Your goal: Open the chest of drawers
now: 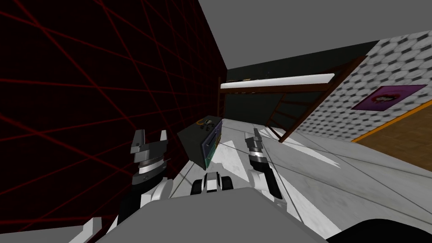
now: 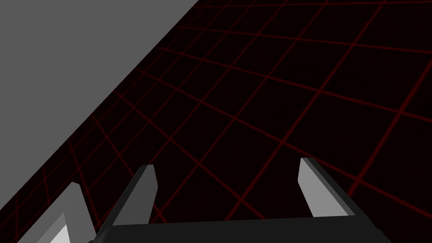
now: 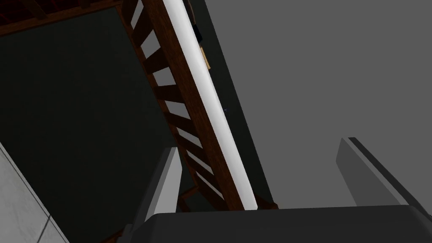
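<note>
A small dark chest of drawers (image 1: 201,141) stands against the dark red-gridded wall, a short way ahead of me, its blue-grey drawer fronts facing right. Small items lie on its top. My left gripper (image 1: 149,140) is raised near the wall, left of the chest, with its fingers (image 2: 145,190) open and nothing between them. My right gripper (image 1: 254,136) is held up to the right of the chest, apart from it; its fingers (image 3: 168,185) also stand open and empty.
A brown-framed loft bed (image 1: 278,86) with a white mattress and a ladder (image 1: 291,114) stands beyond the chest. The floor (image 1: 320,177) is light grey tiles, with a wooden area at the far right. The gridded wall (image 1: 84,93) runs close along my left.
</note>
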You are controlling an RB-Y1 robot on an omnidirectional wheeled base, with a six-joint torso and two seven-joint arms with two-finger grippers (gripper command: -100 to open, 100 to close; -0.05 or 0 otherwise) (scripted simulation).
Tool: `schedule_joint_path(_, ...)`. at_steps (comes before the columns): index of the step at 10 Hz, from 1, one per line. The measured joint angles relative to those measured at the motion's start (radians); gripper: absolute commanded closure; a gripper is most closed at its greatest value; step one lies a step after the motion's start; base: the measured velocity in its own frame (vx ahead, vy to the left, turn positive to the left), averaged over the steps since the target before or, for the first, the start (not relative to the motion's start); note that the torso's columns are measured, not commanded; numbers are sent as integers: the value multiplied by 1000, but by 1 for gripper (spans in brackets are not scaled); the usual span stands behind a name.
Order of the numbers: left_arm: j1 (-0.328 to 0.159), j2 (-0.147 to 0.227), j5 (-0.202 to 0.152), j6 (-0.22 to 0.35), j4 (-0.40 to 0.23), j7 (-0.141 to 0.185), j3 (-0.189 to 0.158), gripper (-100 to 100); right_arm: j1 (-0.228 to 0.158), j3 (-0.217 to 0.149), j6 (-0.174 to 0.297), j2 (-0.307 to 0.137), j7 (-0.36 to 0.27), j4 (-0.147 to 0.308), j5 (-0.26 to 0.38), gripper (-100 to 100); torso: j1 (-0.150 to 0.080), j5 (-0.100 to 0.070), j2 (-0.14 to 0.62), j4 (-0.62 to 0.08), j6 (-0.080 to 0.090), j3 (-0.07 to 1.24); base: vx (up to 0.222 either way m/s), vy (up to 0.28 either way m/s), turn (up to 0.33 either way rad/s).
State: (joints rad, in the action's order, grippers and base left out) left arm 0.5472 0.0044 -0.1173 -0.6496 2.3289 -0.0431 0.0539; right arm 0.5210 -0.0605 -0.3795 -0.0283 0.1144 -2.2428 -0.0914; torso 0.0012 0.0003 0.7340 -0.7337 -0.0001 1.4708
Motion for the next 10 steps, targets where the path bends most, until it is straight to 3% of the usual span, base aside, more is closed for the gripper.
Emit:
schedule_joint_path(5, 0, 0, 0, 0, 0, 0, 0, 0, -7, 26, 108, -93, 4, 82, 85, -100, -2, -1, 4, -4, 0, 5, 22, 50, 109)
schedule_joint_path(7, 0, 0, 0, 0, 0, 0, 0, 0, -15, 57, 175, -108, -3, 135, 149, -100, 2, 0, 3, -4, 0, 6, 42, 81, 126)
schedule_joint_path(10, 0, 0, 0, 0, 0, 0, 0, 0, -12, 72, 253, -134, 3, 183, 204, -100, -3, -1, 5, -5, 0, 5, 25, 43, 102)
